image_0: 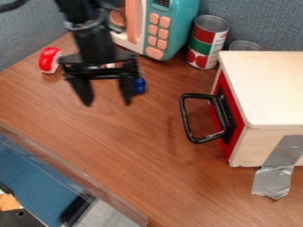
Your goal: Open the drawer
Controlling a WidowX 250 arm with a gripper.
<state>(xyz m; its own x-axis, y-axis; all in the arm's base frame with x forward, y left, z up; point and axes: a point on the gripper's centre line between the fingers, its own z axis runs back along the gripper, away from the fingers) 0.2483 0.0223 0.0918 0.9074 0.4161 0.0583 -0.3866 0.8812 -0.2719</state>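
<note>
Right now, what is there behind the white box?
Behind the box, the round grey top of what looks like a can shows, with the blue-grey wall beyond. The box covers the lower part, so anything down there cannot be seen.

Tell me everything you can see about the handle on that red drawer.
The handle is a glossy black loop with rounded corners, perhaps metal or hard plastic, joined to a black mount on the red drawer front. It juts out toward the left of the picture, above the wooden tabletop. The drawer looks shut, its front set into the white box. The open hand hangs off to the left, apart from the handle.
</note>
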